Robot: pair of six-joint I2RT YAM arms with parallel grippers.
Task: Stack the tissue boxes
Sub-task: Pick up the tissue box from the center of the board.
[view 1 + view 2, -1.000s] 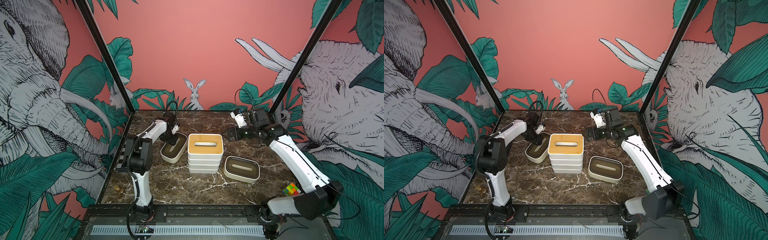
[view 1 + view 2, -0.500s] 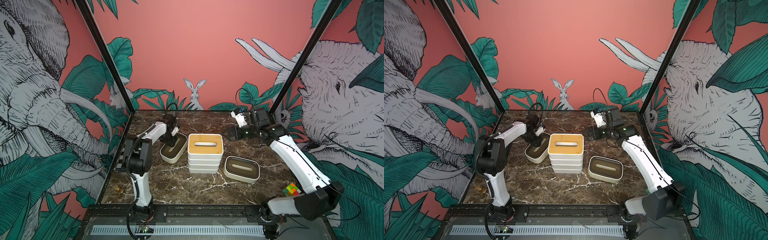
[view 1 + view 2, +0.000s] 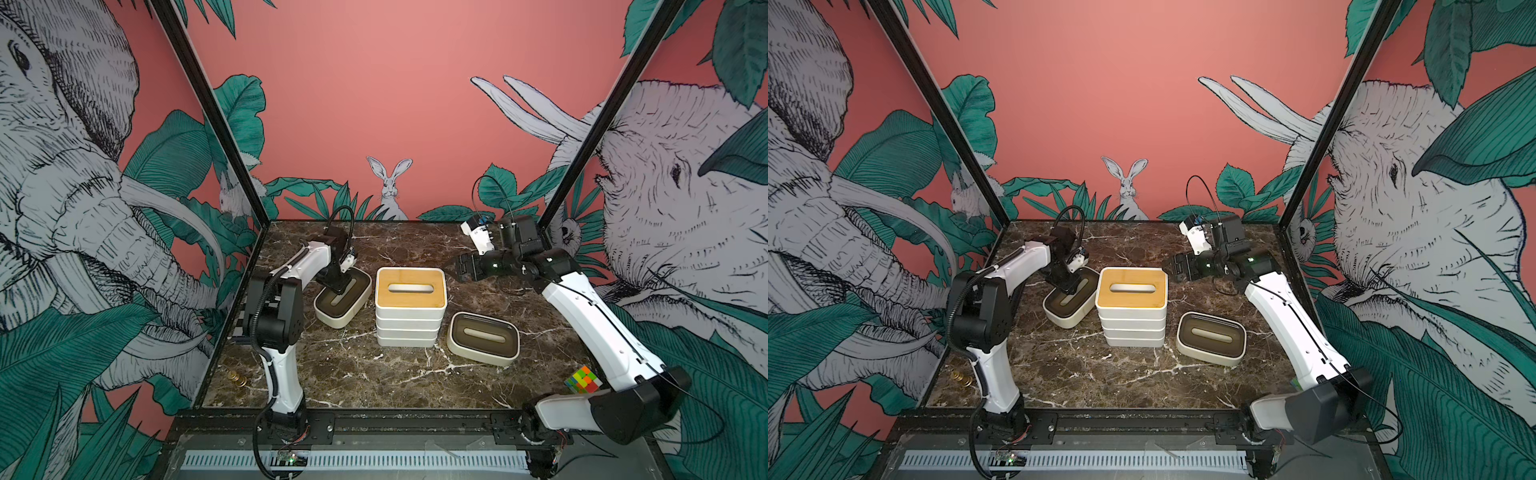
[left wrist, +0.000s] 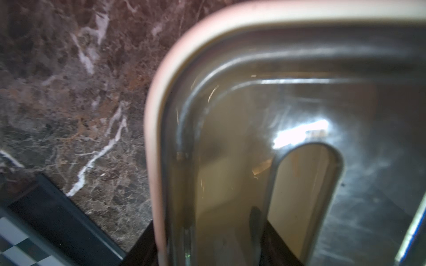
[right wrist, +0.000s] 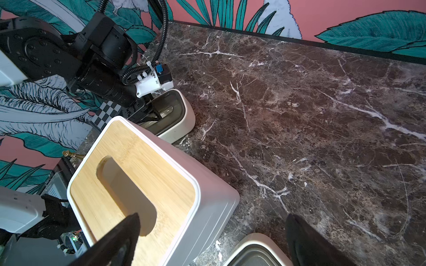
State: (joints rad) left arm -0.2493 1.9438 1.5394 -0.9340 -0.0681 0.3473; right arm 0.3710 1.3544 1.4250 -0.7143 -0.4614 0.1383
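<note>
At the dark-lidded box point(image 3: 336, 318), the left gripper point(image 3: 338, 286) is straddling its rim — clamped or not, unclear; right gripper point(image 3: 461, 268) idling, jaws spread. Next, likely: lifting onto the stack point(image 3: 409, 328).

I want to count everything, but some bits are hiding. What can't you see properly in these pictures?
- Lower lids in the stack: covered by the boxes above, both top views.
- Left fingers: tips behind the wrist in both top views, blurred in the left wrist view; grip unclear.
- Gold bits: too small to name, both top views.
- Dark-lidded box near the right arm: cut off by the right wrist view's edge.
</note>
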